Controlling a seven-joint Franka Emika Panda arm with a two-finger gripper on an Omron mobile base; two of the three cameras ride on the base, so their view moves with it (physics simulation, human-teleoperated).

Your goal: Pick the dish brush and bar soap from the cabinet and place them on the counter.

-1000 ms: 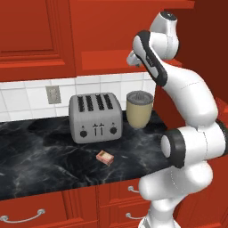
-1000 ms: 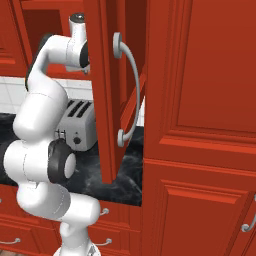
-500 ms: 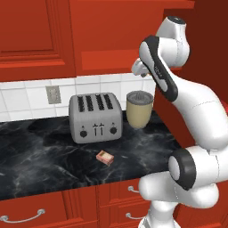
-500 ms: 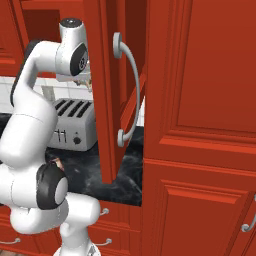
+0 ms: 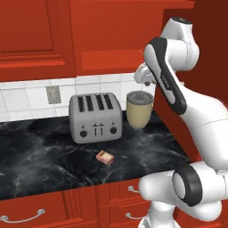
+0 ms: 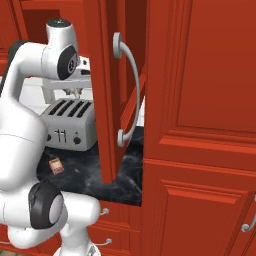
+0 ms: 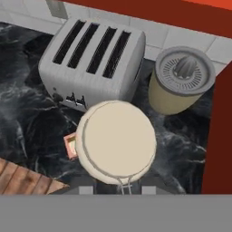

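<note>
The end effector [image 5: 141,87] hangs high above the desk [image 5: 40,156], over the juicer [image 5: 140,109], in front of the open cabinet [image 6: 107,90]. In the hand view the brush [image 7: 116,141] sits right at the fingers, its round beige head turned to the camera and its thin handle going down between them. The fingers are wide apart, with the brush between them in the air.

The soap [image 5: 105,157] lies flat on the desk, in front of the toaster [image 5: 95,116] and a little apart from it. In the hand view the brush head covers a part of the soap. The juicer stands just beside the toaster, on its right in the left base view. The cabinet door stands open, with its curved silver handle [image 6: 129,90] turned to the right base camera.
</note>
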